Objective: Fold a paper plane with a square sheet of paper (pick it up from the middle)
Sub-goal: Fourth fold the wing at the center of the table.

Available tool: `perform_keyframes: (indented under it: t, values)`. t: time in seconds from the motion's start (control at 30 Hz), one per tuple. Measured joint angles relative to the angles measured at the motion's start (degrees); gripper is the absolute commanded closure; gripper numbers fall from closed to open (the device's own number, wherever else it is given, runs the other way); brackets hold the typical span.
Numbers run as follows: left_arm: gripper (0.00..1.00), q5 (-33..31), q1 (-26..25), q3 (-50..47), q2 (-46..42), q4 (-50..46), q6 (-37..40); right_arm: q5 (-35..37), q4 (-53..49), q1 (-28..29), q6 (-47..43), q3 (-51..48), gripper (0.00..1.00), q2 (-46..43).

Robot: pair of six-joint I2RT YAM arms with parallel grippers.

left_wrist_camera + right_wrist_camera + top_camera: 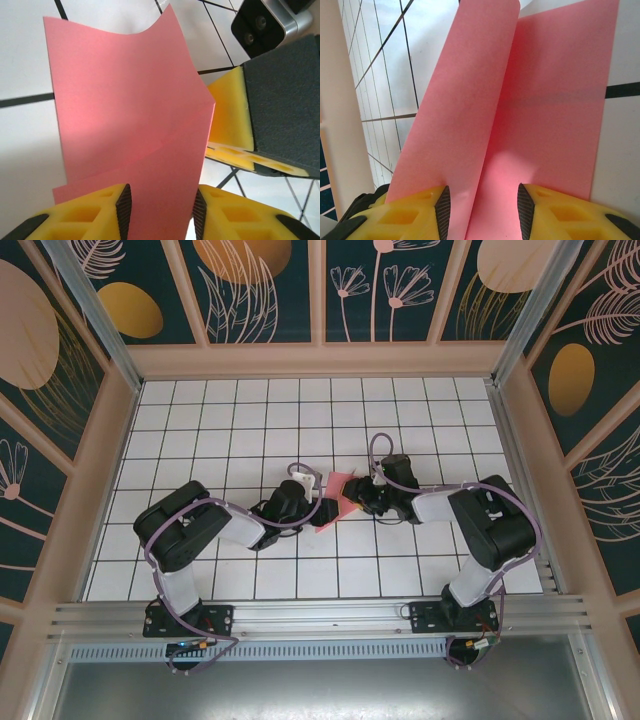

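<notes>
Folding looks barely started, the square sheet of paper (125, 100) curled loosely between both arms' part-open jaws, plane creases left to make

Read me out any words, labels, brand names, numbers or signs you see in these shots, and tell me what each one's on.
No text can be read anywhere.
square sheet of paper: plain pink-red, nothing printed on it.
table: black grid lines alone, no numbers.
wall panels: flower and leaf patterns, no words.
arm bases: any marks are too small to tell.
</notes>
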Motion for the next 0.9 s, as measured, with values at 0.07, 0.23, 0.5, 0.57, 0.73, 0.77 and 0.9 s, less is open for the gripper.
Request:
perform_keyframes:
  t: [0.07,0.23,0.5,0.57,0.73,0.77,0.9]
  values:
    - [0.58,-0.26,0.0,0.0,0.0,-0.09,1.64,-0.17,0.04,0.0,0.0,0.0,0.57,0.04]
    - [0.59,-0.28,0.0,0.0,0.0,-0.07,5.01,-1.51,1.25,0.0,0.37,0.0,0.56,0.11]
    - [0.62,-1.57,0.0,0.0,0.0,-0.09,9.16,-3.56,3.85,0.0,1.9,-0.13,0.57,0.09]
    - [0.64,-1.99,0.0,0.0,0.0,-0.09,9.94,-4.09,4.37,0.0,2.43,-0.35,0.57,0.02]
    - [0.75,-3.32,-0.04,0.02,0.0,-0.07,11.21,-4.55,4.74,0.0,3.02,-0.44,0.57,-0.31]
    - [0.76,-3.45,-0.04,0.02,0.0,-0.07,11.45,-4.55,4.76,0.0,3.06,-0.5,0.57,-0.48]
    - [0.82,-4.11,-0.04,-0.04,-0.07,0.09,11.78,-4.2,4.63,0.0,3.04,-1.07,0.57,-2.27]
